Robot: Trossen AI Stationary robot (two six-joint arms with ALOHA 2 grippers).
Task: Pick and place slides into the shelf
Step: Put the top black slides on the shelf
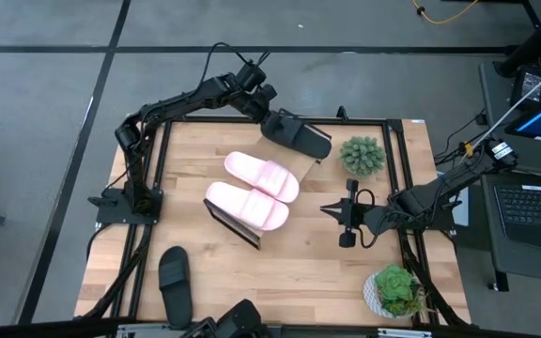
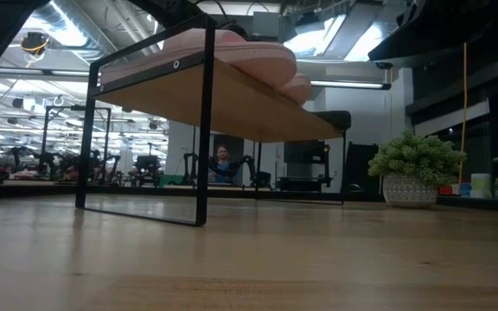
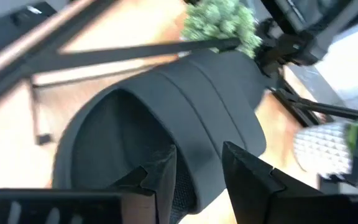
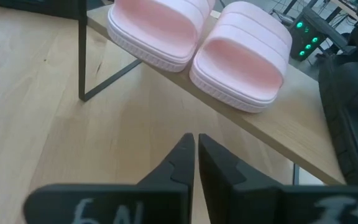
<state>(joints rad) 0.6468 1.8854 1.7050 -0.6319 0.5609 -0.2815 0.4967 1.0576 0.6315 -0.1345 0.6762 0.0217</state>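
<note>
black slide [image 1: 297,134] at the left gripper [image 1: 272,120] — on the shelf [image 1: 310,167].

Robotics lab, open-plan bench hall.

Landmark: light wooden tabletop [image 1: 280,268] framed in black metal rails, on a grey concrete floor marked with dark tape lines [image 1: 111,42]. Right of the tabletop, an open black laptop [image 1: 532,208] on a side desk, with loose cables nearby. In the low view, beyond the tabletop: rows of workbenches under long ceiling strip lights [image 2: 24,130], further dark robot arm rigs [image 2: 145,164], and a seated person [image 2: 222,162] at a station. Small green potted plants [image 2: 415,168] sit at the tabletop's right edge.
</note>
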